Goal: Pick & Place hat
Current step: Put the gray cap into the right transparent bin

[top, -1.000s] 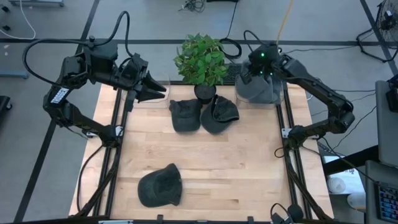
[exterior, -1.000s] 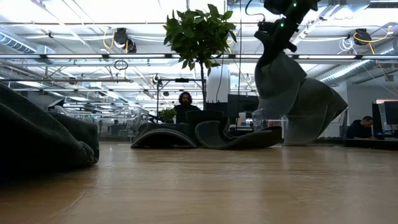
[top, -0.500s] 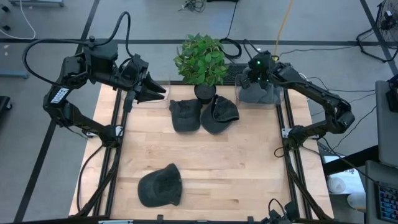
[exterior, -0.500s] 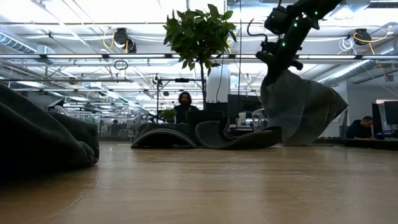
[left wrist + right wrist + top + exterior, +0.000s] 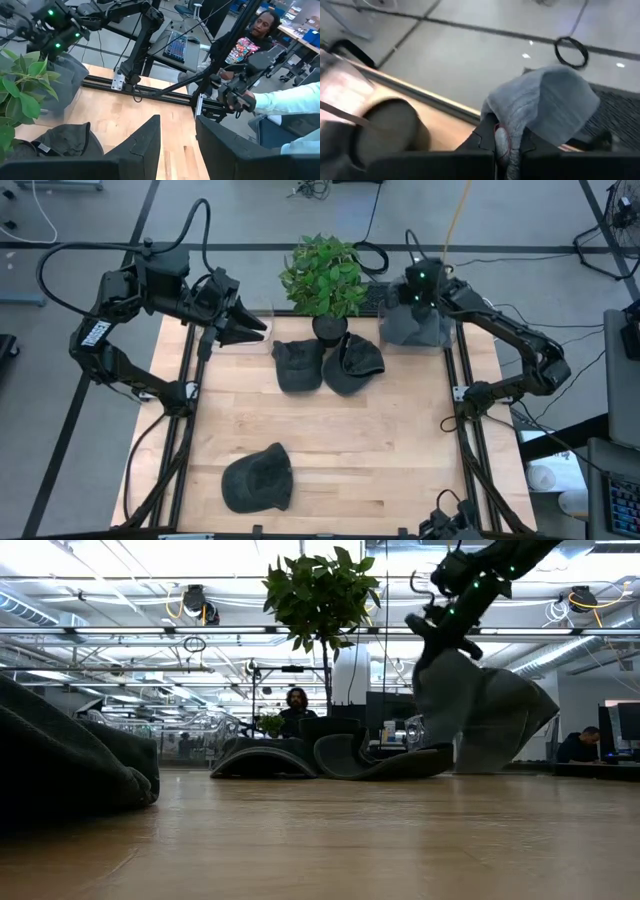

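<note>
A grey hat (image 5: 415, 328) sits at the table's far right corner, with my right gripper (image 5: 418, 292) shut on its top. In the low view the hat (image 5: 485, 715) droops below the gripper (image 5: 440, 638), its lower edge down at the tabletop. Two dark hats (image 5: 298, 364) (image 5: 353, 364) lie flat side by side in front of the plant pot. A third dark hat (image 5: 258, 478) lies near the front left. My left gripper (image 5: 256, 328) hovers open over the far left corner, nothing between its fingers (image 5: 145, 145). My right gripper pinches a bunched fold of the grey hat's cloth (image 5: 503, 139) between its two fingers, at the hat's top. The fingers slant downward from above. The rest of the hat (image 5: 545, 102) bulges out beyond them and sags, slack, to the table.
A potted plant (image 5: 323, 275) stands at the far middle edge, just behind the two dark hats. Bare wood lies across the table's middle and right (image 5: 400, 450). People sit beyond the table (image 5: 262, 25), and a sleeved arm (image 5: 290, 97) shows at the right.
My right gripper has sunk toward the table at the far right corner and rolled about its own axis, staying shut on the grey hat. The hat's top has come down with it, and the cloth has slumped lower and wider while its bottom edge stayed put.
</note>
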Controlling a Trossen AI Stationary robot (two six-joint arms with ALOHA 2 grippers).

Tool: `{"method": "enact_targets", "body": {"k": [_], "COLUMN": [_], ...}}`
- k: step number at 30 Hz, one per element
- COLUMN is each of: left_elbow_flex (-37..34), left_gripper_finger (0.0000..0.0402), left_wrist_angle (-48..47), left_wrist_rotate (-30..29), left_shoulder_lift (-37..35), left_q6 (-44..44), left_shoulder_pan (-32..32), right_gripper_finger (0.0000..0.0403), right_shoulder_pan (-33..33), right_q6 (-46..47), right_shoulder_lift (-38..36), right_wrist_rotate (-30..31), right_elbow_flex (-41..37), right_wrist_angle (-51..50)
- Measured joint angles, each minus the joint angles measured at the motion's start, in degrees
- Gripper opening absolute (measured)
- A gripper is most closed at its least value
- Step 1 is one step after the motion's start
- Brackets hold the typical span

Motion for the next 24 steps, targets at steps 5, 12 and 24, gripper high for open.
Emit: {"method": "enact_targets", "body": {"k": [5,12,24], "left_elbow_flex": [0.0,0.0,0.0], "left_gripper_finger": [0.0131,0.0131,0.0131], "left_wrist_angle": [0.0,0.0,0.0], "left_wrist_rotate": [1.1,2.4,2.4], "left_shoulder_lift": [0.0,0.0,0.0], "left_q6": [-0.1,0.9,-1.0], "left_shoulder_pan": [0.0,0.0,0.0], "right_gripper_finger": [0.0,0.0,0.0055], "right_shoulder_pan": [0.0,0.0,0.2], "right_q6": [1.5,-1.6,-5.6], "right_shoulder_lift": [-0.1,0.0,-1.7], "right_wrist_rotate": [0.2,4.4,5.9], "right_elbow_flex": [0.4,0.4,-2.8], "right_wrist_angle": [-3.0,-10.7,-9.6]}}
